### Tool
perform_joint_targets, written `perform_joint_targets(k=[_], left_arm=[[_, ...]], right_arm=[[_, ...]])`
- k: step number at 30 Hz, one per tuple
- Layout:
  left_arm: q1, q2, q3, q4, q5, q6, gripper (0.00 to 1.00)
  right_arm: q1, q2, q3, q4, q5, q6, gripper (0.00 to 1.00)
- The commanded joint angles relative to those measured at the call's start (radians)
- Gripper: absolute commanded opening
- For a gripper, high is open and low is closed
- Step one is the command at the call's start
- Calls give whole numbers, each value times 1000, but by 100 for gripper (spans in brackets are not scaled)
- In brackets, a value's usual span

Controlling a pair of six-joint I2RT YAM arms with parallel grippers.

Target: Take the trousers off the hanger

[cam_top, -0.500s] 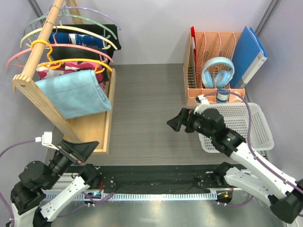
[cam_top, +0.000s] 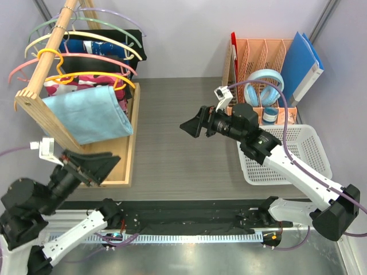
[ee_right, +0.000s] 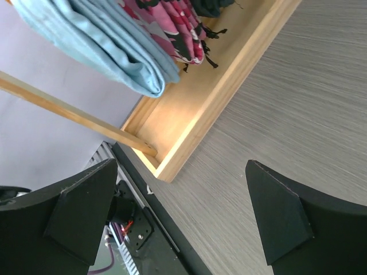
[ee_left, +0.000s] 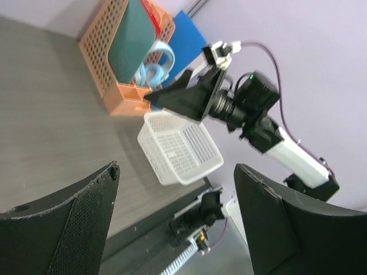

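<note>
The grey table [cam_top: 183,114] carries a wooden rack [cam_top: 34,86] along its left side, a sloping rail over a shallow tray. A row of hangers hangs on the rail, and the trousers [cam_top: 86,117] are the garment nearest the arms. They are a folded sky-blue panel hanging over the tray, in front of a pink camouflage garment [cam_top: 63,86]. The right wrist view shows their lower corner [ee_right: 143,77] as several stacked layers, clear of the tray floor.

The hanger [cam_top: 127,79] shows only as a thin yellow-orange arc and hook above the cloth. Its lower bar is hidden under the fold.

The left gripper [cam_top: 109,169] hovers by the tray's near corner, below the trousers and not touching them, with its jaws spread wide and empty. The right gripper [cam_top: 192,121] sits over mid-table, well apart from the rack and pointing towards it, also gaping wide with nothing between the jaws.

The trousers look light, limp and smooth, so they should slide along the bar rather than resist. A pinch on a single layer would likely just unfold them. The better hold is probably the thick lower corner on the side facing mid-table, with the jaws closing across all the layers. The hanger looks flimsy and may swing or lift off the rail under the pull, so steadying its arm with the other gripper seems wise.
</note>
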Motion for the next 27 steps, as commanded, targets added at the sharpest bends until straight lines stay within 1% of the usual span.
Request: perform_joint_targets(k=[1,3,4,6,8,9,10,11,12,13,14,15,16,19,22,23,25,27], left_arm=[[-4,278,230,29,-28,156,80],[-4,341,312,24,-68,174,80],[-2,396,328,35,-83,171,80],[-2,441,349,53,-118,162,79],[-2,504,377,67,-206,124,78],[-2,522,388,69,-236,115,73],[-4,564,405,73,-319,92,73],[-4,581,412,80,-358,83,73],[-2,598,422,84,-396,75,71],[-4,614,434,107,-471,60,69],[-4,639,437,121,-505,53,66],[-2,653,443,127,-554,44,60],[-2,665,446,138,-635,38,60],[-4,723,461,210,-781,70,60],[-4,783,483,260,-839,113,60],[-2,814,509,279,-870,148,60],[-2,849,540,273,-915,171,61],[-2,894,573,293,-974,231,61]], right_arm=[[20,-20,13,49,5,0,100],[20,-40,4,36,21,5,100],[19,-48,-4,30,25,4,100],[20,-69,-7,13,32,2,100],[19,-85,-13,-5,46,5,100],[20,-101,-16,-7,49,7,100],[20,-112,-19,-11,57,10,100],[20,-121,-22,-16,61,11,100],[20,-131,-28,-19,67,14,100],[20,-153,-33,-20,77,17,100],[20,-163,-38,-27,84,20,100],[20,-173,-50,-31,89,23,100],[20,-198,-59,-31,95,28,100],[20,-244,-91,-43,123,43,100],[20,-284,-117,-60,126,57,100],[20,-293,-128,-65,130,63,100],[20,-315,-134,-86,132,68,100],[20,-342,-143,-100,140,73,100]])
